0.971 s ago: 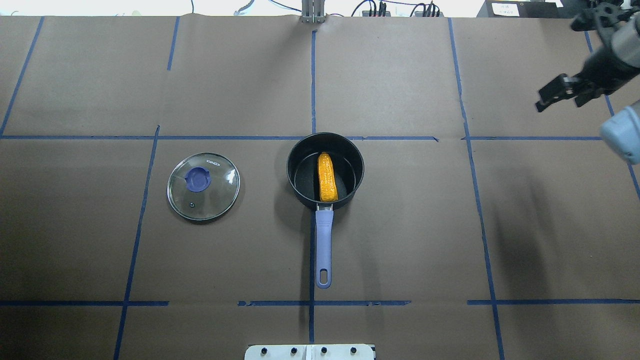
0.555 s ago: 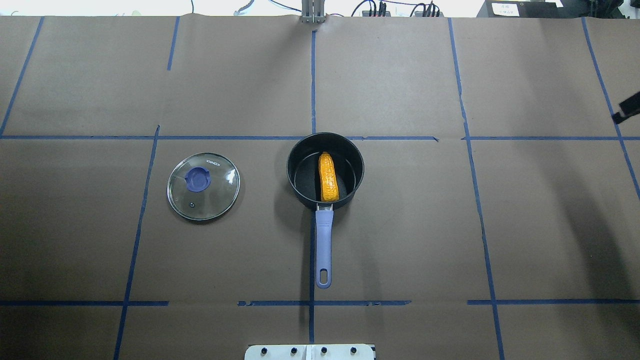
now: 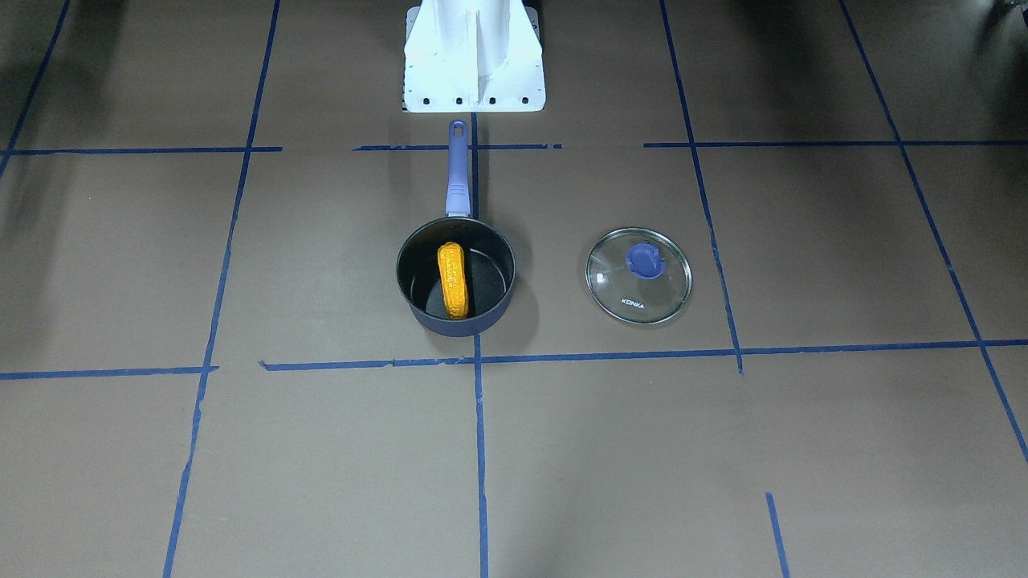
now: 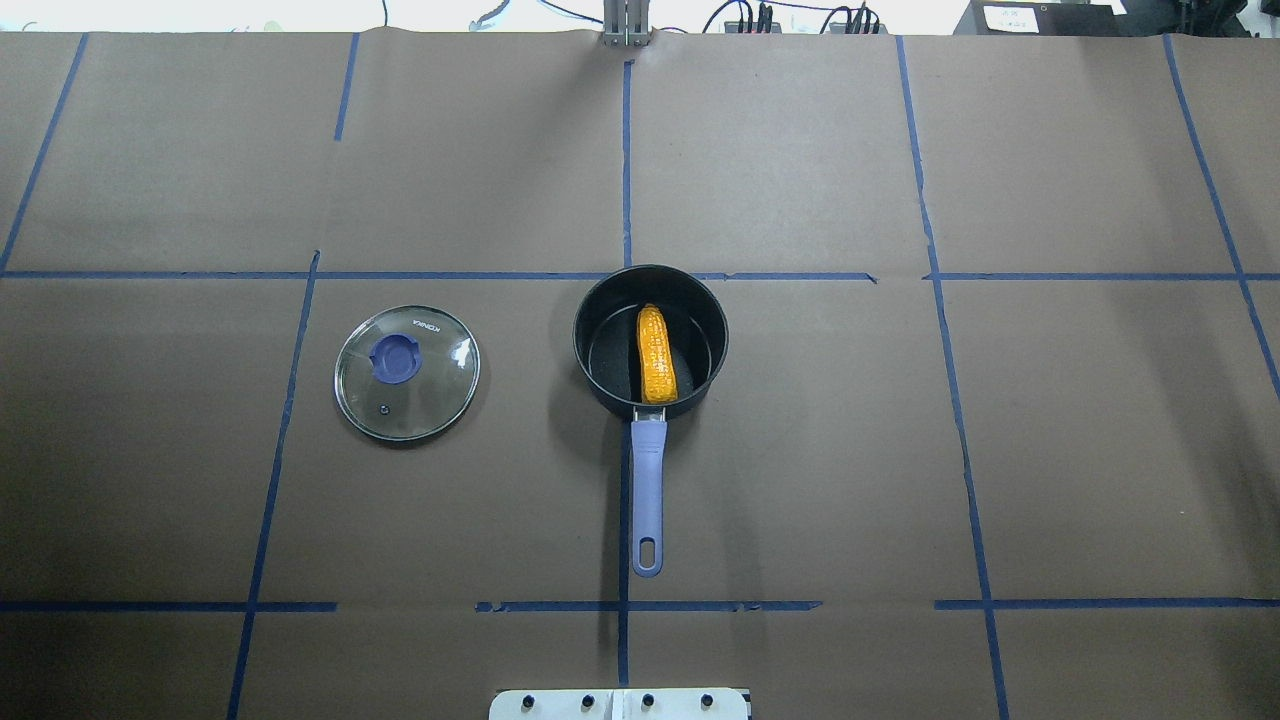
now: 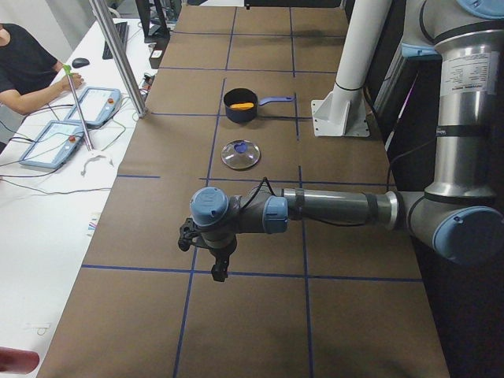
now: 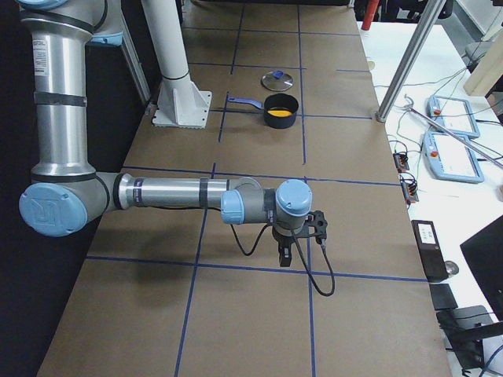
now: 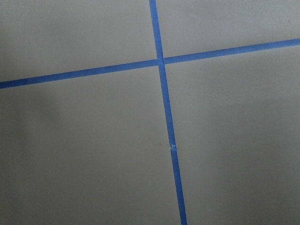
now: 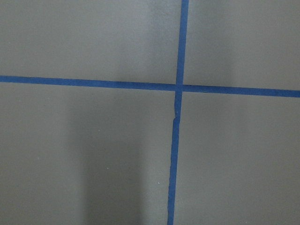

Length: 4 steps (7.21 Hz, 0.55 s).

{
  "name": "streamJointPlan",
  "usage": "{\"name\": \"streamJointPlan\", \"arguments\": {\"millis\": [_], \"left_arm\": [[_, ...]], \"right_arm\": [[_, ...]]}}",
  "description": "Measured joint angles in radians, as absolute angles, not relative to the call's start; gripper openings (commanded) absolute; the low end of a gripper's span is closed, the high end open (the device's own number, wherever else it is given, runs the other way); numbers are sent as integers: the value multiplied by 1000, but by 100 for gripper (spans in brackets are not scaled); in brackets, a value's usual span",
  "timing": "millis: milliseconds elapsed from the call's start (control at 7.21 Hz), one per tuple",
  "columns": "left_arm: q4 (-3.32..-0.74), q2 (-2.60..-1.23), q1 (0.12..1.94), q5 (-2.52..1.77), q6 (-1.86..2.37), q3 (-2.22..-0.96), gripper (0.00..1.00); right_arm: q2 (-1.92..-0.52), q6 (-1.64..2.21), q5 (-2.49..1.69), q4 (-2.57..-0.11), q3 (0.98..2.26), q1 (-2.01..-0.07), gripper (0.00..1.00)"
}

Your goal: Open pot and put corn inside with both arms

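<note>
Brown paper crossed with blue tape covers the table (image 4: pixel 860 470). Left arm (image 5: pixel 339 209) and right arm (image 6: pixel 173 192) hang over tape crossings at opposite ends, well apart from the pot (image 4: pixel 578 340). It stands open mid-table, with the lid (image 4: pixel 425 390) flat beside it and the corn (image 4: pixel 655 368) lying inside. Whether the left gripper (image 5: pixel 214 264) or right gripper (image 6: pixel 287 253) is spread, I cannot tell. Both steps look done, so I judge the next move needs no more than parking the arms.

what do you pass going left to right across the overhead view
glass lid → pot, with the corn lying inside it
</note>
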<state>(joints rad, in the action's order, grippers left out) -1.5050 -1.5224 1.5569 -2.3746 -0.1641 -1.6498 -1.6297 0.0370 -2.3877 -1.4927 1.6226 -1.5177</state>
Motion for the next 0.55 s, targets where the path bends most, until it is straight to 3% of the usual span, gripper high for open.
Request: {"name": "streamJointPlan", "arguments": {"millis": [555], "left_arm": [[-1506, -1523, 1557, -2375, -164, -1648, 100]], "right_arm": [[-1663, 46, -2393, -1436, 1616, -1548, 100]]}}
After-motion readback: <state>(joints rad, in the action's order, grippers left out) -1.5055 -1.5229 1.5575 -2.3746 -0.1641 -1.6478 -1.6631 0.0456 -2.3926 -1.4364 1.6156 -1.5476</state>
